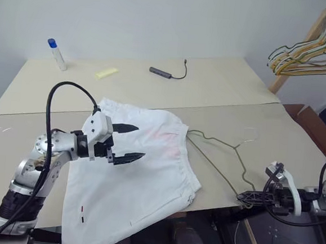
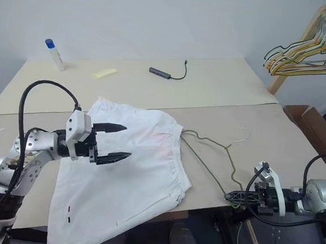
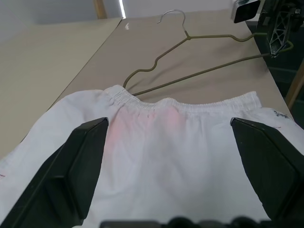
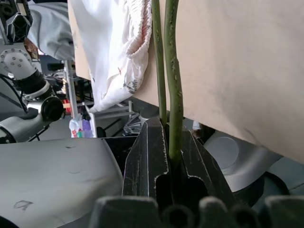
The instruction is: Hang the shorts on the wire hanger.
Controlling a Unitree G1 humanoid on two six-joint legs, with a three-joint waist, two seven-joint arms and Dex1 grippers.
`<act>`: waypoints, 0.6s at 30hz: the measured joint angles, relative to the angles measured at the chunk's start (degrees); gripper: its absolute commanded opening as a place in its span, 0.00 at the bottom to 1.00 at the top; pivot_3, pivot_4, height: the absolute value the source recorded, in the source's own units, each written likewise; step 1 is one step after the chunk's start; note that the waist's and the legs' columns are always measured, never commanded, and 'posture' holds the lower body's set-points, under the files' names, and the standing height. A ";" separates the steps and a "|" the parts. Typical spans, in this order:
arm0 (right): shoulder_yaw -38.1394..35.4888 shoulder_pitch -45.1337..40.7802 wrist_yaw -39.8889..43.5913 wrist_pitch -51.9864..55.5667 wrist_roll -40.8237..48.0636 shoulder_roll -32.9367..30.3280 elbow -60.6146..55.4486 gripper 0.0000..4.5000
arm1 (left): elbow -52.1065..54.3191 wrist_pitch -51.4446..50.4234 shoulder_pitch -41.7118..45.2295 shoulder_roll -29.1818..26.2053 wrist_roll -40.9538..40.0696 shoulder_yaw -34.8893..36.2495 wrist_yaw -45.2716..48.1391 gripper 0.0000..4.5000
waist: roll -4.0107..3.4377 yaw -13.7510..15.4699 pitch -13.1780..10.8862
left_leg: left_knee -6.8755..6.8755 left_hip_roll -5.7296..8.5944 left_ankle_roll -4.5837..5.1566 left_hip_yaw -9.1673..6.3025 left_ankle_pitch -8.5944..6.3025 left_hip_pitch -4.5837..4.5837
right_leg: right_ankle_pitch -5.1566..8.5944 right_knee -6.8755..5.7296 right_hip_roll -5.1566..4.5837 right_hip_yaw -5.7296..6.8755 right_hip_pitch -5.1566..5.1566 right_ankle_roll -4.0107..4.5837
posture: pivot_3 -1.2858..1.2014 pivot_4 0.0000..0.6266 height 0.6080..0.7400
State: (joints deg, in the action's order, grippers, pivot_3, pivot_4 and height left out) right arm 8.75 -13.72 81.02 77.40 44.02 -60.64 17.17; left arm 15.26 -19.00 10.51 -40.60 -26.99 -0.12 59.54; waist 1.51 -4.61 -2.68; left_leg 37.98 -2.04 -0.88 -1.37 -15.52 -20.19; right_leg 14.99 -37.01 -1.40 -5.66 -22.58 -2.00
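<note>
The white shorts [image 1: 142, 177] lie spread on the table, elastic waist toward the right, with a faint pink patch [image 3: 142, 121] near the waist. Their lower part hangs over the front edge. My left gripper [image 1: 140, 142] hovers just above the shorts, open, with nothing between its fingers. The wire hanger [image 1: 215, 165] lies flat to the right of the shorts. Its far end reaches the waistband [image 3: 128, 88] and its hook [image 1: 247, 141] points away from me. At the table's front edge my right gripper [image 1: 246, 197] is shut on the hanger's near corner [image 4: 173, 71].
At the back of the table stand a blue-capped bottle [image 1: 57, 54], a yellow piece [image 1: 106, 72] and a dark adapter with a cable [image 1: 167, 72]. A wooden rack with a bunch of hangers [image 1: 312, 52] rises at the far right.
</note>
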 measured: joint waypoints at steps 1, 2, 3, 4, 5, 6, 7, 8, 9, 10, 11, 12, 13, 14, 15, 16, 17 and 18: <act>0.00 0.00 0.01 -0.18 -0.10 0.24 0.17 0.00 | 0.14 0.00 -0.05 0.00 0.00 0.00 -0.12 0.99 | 0.00 0.17 0.00 | 0.00 0.00 0.00 0.00 0.00 0.00 | 0.00 0.00 0.01 0.00 0.00 0.00 | 0.51 0.00 1.00; -0.01 0.00 0.02 -0.42 -0.16 0.36 0.22 0.00 | 0.32 0.00 -0.11 0.00 0.00 0.00 -0.25 0.99 | -0.01 0.39 0.00 | 0.00 0.00 0.00 0.00 0.00 0.01 | 0.00 -0.01 0.00 0.00 0.00 0.00 | 0.51 0.00 1.00; -0.01 0.00 0.11 -0.74 -0.24 0.36 0.23 0.00 | 0.44 0.00 -0.18 0.00 0.00 0.00 -0.35 0.99 | -0.02 0.54 0.01 | 0.00 0.00 0.00 0.00 0.00 0.01 | 0.00 -0.02 0.01 0.00 0.01 0.00 | 0.51 0.00 1.00; -0.01 0.02 0.37 -1.23 -0.40 0.35 0.19 0.00 | 0.54 0.00 -0.28 -0.01 0.00 0.00 -0.44 0.99 | -0.02 0.64 0.01 | 0.00 0.00 0.00 0.00 0.00 0.02 | 0.00 -0.02 0.01 0.00 0.01 0.00 | 0.51 0.00 1.00; -0.01 0.11 0.80 -1.95 -0.54 0.28 0.06 0.00 | 0.58 0.00 -0.37 -0.01 0.01 0.00 -0.48 0.99 | -0.02 0.70 0.01 | 0.00 0.00 0.00 0.00 0.00 0.02 | 0.00 -0.02 0.01 0.02 0.01 0.00 | 0.51 0.00 1.00; -0.01 0.65 1.61 -2.72 -0.55 -0.07 -0.62 0.00 | 0.60 0.00 -0.39 -0.01 0.01 0.00 -0.51 0.99 | -0.02 0.76 0.01 | 0.00 0.00 0.00 -0.01 0.00 0.02 | 0.00 -0.02 0.01 0.02 0.00 0.00 | 0.51 0.00 1.00; 0.00 1.42 2.75 -3.85 -0.60 -0.66 -1.63 0.00 | 0.64 0.00 -0.40 -0.01 0.01 0.00 -0.54 0.99 | -0.02 0.82 0.01 | 0.00 0.00 0.00 -0.01 0.00 0.02 | 0.00 -0.02 0.00 0.02 0.00 0.00 | 0.51 0.00 1.00; 0.08 1.82 3.79 -5.05 -0.76 -1.15 -2.32 0.00 | 0.64 0.00 -0.42 -0.03 0.04 0.00 -0.58 0.99 | -0.02 0.92 0.01 | 0.00 0.00 0.00 -0.01 0.00 0.02 | 0.00 -0.01 0.00 0.03 -0.01 0.00 | 0.51 0.00 1.00; 0.22 1.95 4.75 -6.22 -1.09 -1.52 -2.76 0.00 | 0.64 0.00 -0.42 -0.03 0.06 0.00 -0.61 0.99 | -0.02 0.93 0.01 | 0.01 0.00 0.00 -0.01 0.00 0.02 | 0.00 -0.01 0.00 0.03 -0.01 0.00 | 0.51 0.00 1.00; 0.88 2.03 5.63 -7.63 -1.71 -2.10 -3.33 0.00 | 0.64 0.00 -0.43 -0.03 0.12 0.00 -0.66 0.99 | -0.02 0.97 0.01 | 0.02 0.00 0.00 -0.01 0.00 0.02 | 0.00 -0.01 0.00 0.02 -0.01 0.00 | 0.51 0.00 1.00; 1.88 2.02 6.21 -8.90 -2.71 -2.52 -3.68 0.00 | 0.64 0.00 -0.43 -0.02 0.23 0.00 -0.70 0.99 | -0.02 1.00 0.01 | 0.02 0.00 0.00 -0.01 0.00 0.03 | 0.00 -0.01 0.00 0.03 0.00 0.00 | 0.52 0.00 1.00; 3.00 1.65 6.62 -9.51 -3.57 -2.61 -3.60 0.00 | 0.63 0.00 -0.45 -0.02 0.35 0.00 -0.75 0.99 | -0.02 1.00 0.01 | 0.02 0.00 0.00 0.00 0.00 0.03 | 0.00 -0.01 0.00 0.03 0.00 0.00 | 0.52 0.00 1.00; 4.66 0.59 7.03 -9.75 -4.65 -2.45 -3.09 0.00 | 0.64 0.00 -0.46 0.02 0.44 -0.06 -0.88 0.99 | -0.02 0.88 0.01 | 0.02 -0.01 0.00 0.00 0.00 0.03 | 0.00 -0.02 0.01 0.02 0.01 0.00 | 0.52 0.00 1.00; 6.20 -1.11 7.26 -9.77 -5.55 -1.80 -1.85 0.00 | 0.68 0.02 -0.50 0.10 0.52 -0.08 -0.98 0.99 | -0.02 0.71 0.01 | 0.02 -0.01 0.00 0.01 0.00 0.03 | 0.00 -0.02 0.01 0.01 0.02 0.01 | 0.52 0.00 1.00; 7.45 -3.15 7.42 -9.77 -6.45 -0.88 -0.30 0.00 | 0.71 0.03 -0.48 0.16 0.82 -0.20 -1.05 0.99 | -0.02 0.47 0.01 | 0.02 -0.02 0.00 0.03 0.00 0.04 | -0.01 -0.04 0.02 -0.01 0.08 0.02 | 0.52 0.00 1.00; 8.85 -5.36 7.58 -9.81 -7.53 0.04 1.35 0.00 | 0.76 0.04 -0.37 0.29 1.08 -0.43 -1.13 0.99 | -0.03 0.37 0.01 | 0.02 -0.01 0.00 0.03 0.00 0.05 | -0.01 -0.04 0.03 -0.02 0.11 0.02 | 0.52 0.00 1.00; 10.24 -7.63 7.70 -10.04 -8.73 1.10 3.12 0.00 | 0.84 0.05 -0.29 0.43 1.20 -0.75 -1.21 0.99 | -0.04 0.40 0.02 | 0.02 -0.02 0.00 0.00 0.00 0.07 | -0.02 -0.06 0.04 -0.01 0.15 0.03 | 0.52 0.00 1.00; 11.52 -9.82 7.77 -10.58 -9.95 2.21 5.04 0.00 | 0.88 0.05 -0.32 0.45 1.35 -0.93 -1.27 0.99 | -0.05 0.47 0.02 | 0.02 -0.03 0.00 -0.02 0.00 0.11 | -0.02 -0.06 0.06 0.01 0.16 0.03 | 0.52 0.00 1.00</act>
State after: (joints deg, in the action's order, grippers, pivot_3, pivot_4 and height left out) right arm 20.27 -23.54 88.79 66.82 34.07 -58.43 22.21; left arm 16.14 -18.95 10.19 -40.15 -25.64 -1.06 58.27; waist 1.46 -4.13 -2.66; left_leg 37.99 -2.06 -0.88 -1.39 -15.52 -20.08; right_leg 14.97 -37.07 -1.35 -5.65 -22.42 -1.97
